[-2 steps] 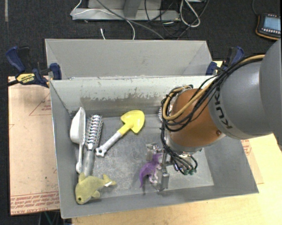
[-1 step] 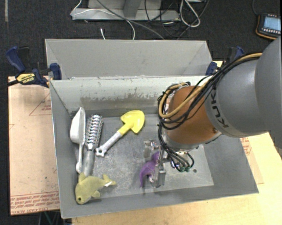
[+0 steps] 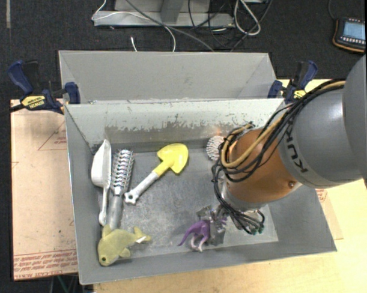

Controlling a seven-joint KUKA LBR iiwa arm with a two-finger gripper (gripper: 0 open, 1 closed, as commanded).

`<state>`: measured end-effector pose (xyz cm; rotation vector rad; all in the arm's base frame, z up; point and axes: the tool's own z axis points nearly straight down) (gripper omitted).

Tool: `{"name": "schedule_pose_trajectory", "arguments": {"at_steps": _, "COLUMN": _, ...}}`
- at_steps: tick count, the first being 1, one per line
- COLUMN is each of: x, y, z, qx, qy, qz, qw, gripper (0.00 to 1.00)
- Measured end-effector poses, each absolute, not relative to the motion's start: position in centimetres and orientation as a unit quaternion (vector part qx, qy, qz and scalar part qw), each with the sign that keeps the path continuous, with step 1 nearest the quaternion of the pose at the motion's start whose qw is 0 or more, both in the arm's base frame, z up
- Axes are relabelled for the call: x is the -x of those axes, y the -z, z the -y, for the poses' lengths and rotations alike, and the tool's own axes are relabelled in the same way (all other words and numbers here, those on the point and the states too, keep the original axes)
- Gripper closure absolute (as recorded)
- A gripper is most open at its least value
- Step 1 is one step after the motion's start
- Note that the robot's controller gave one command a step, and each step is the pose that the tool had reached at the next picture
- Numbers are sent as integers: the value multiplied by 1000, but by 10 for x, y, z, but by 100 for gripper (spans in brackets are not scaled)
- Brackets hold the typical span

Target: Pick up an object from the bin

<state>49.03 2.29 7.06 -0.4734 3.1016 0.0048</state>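
Your gripper (image 3: 215, 223) is down low in the bin (image 3: 170, 122), close to the front wall and a bit right of the middle. It sits just beside a little purple toy (image 3: 194, 234) with thin legs. You cannot tell if the gripper is open or closed, or if it has the toy. A yellow shovel (image 3: 166, 164) lies in the middle. A soft yellow fish (image 3: 118, 244) lies in the front left corner.
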Motion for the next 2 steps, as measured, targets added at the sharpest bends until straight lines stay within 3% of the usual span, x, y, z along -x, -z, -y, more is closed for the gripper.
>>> {"name": "schedule_pose_trajectory", "arguments": {"at_steps": 1, "x": -490, "y": -71, "z": -23, "qx": 151, "qy": -2, "qz": -989, "qw": 2, "gripper": 100}}
{"name": "schedule_pose_trajectory", "arguments": {"at_steps": 2, "x": -488, "y": -174, "z": -21, "qx": 154, "qy": -2, "qz": -988, "qw": 0, "gripper": 100}}
